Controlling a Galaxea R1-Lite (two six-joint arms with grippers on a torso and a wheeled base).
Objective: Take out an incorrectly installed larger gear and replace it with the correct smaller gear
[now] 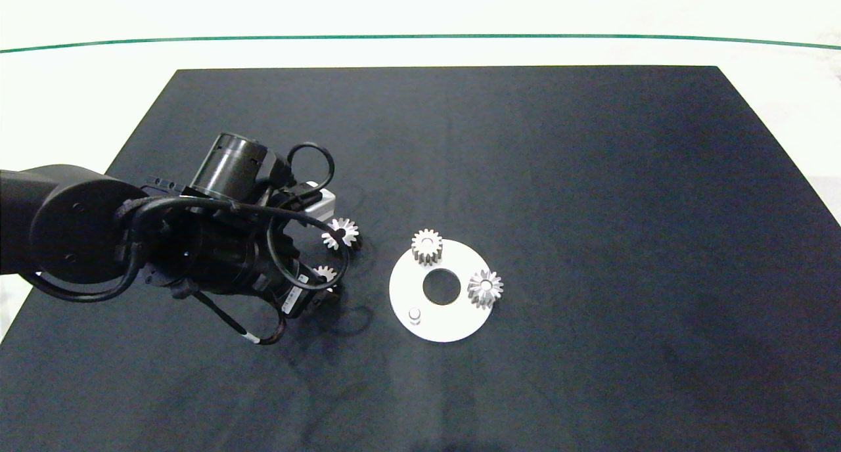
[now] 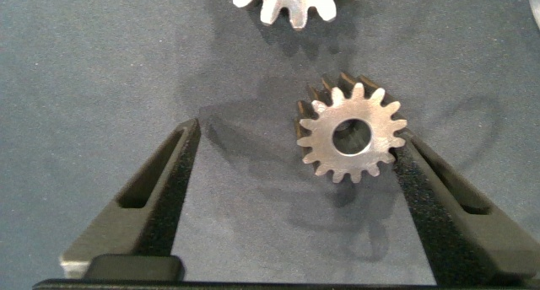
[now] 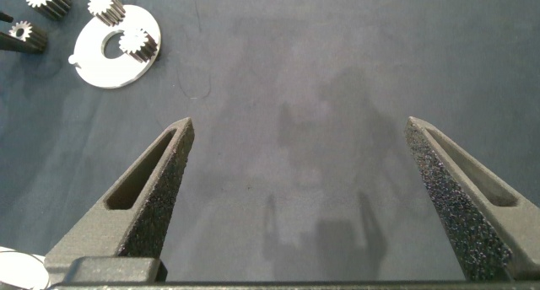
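Observation:
The smaller gear (image 2: 350, 136), with short blunt teeth and a round bore, lies flat on the black mat between the fingers of my open left gripper (image 2: 297, 134). It touches one finger pad, and a wide gap separates it from the other. In the head view the left gripper (image 1: 326, 282) half hides this gear (image 1: 325, 272). The larger gear (image 1: 341, 232), star-toothed, lies loose on the mat just beyond it. My right gripper (image 3: 299, 126) hangs open over bare mat, out of the head view.
A white ring plate (image 1: 453, 320) right of the left gripper carries a straight-toothed gear (image 1: 427, 245), a star-toothed gear (image 1: 485, 288) and a bare peg (image 1: 414, 315). The black mat (image 1: 591, 176) spreads wide to the right and back.

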